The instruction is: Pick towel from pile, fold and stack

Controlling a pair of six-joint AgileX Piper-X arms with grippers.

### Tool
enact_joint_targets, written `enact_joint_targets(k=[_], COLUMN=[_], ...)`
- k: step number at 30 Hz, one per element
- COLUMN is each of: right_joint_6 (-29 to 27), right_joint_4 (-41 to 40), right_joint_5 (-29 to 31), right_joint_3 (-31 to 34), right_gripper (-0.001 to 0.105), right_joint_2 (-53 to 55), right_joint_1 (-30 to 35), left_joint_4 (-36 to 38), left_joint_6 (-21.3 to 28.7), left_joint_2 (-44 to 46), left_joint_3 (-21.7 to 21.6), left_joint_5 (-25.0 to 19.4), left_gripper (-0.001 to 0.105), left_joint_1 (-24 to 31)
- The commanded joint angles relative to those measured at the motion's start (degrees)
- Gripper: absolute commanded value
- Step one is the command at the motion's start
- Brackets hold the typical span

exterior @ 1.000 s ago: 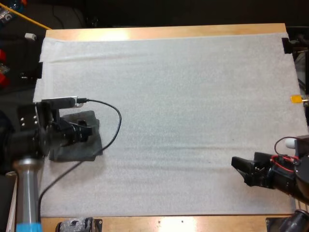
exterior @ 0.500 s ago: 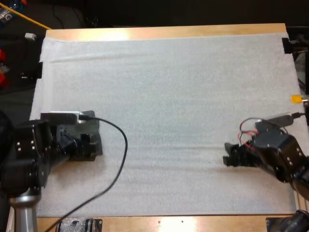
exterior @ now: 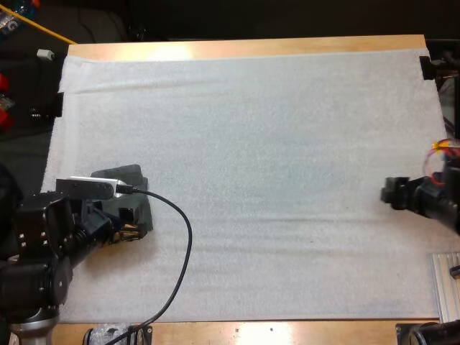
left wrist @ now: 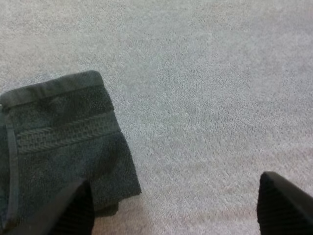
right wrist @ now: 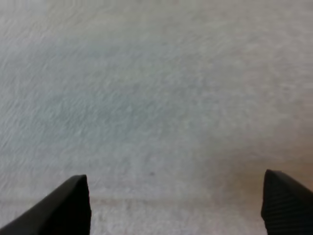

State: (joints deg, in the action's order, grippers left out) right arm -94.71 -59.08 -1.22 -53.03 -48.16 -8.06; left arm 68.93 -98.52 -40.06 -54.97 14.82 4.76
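A folded dark grey-green towel (exterior: pixel 128 180) lies flat on the white mat (exterior: pixel 251 144) near its left edge. My left gripper (exterior: pixel 129 223) hovers over the towel's near side, open, with the towel's corner (left wrist: pixel 63 142) beside one finger and bare mat between the fingertips (left wrist: pixel 73 210). My right gripper (exterior: pixel 392 195) is at the mat's right edge, open over bare mat, its fingertips (right wrist: pixel 68 205) wide apart with nothing between them.
The wooden table's far edge (exterior: pixel 244 47) runs behind the mat. A metal plate (exterior: pixel 447 284) sits at the near right corner. A small dark part (exterior: pixel 108 333) lies on the table's front edge at the left.
My left arm has drawn back toward the near left, now covering the folded towel's near side. My right arm has pulled away to the right edge of the mat.
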Motion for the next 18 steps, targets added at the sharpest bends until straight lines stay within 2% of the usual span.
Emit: enact_joint_targets(k=[1, 6, 13, 18], right_joint_6=[-1.21, -2.26, -8.08, -11.7], right_joint_4=[-0.07, -0.26, -0.41, -2.94], right_joint_5=[-1.59, -2.07, -2.07, -1.96], right_joint_3=[-0.14, -0.14, -0.14, -0.14], right_gripper=[0.07, 0.07, 0.07, 0.07], right_joint_2=[0.83, 3.35, 8.25, 13.74], right_joint_1=[1.62, 7.36, 7.61, 7.61], left_joint_4=[0.26, 0.26, 0.4, 0.36], left_joint_6=[0.26, 0.93, 1.06, 1.06], left_joint_2=[0.31, 0.31, 0.31, 1.66], left_joint_3=[-0.36, -0.36, -0.36, -0.36], left_joint_5=[-0.01, -0.01, -0.17, -4.01], left_gripper=[0.067, 0.067, 0.067, 0.067], left_joint_1=[-0.23, -0.37, -2.82, -3.26])
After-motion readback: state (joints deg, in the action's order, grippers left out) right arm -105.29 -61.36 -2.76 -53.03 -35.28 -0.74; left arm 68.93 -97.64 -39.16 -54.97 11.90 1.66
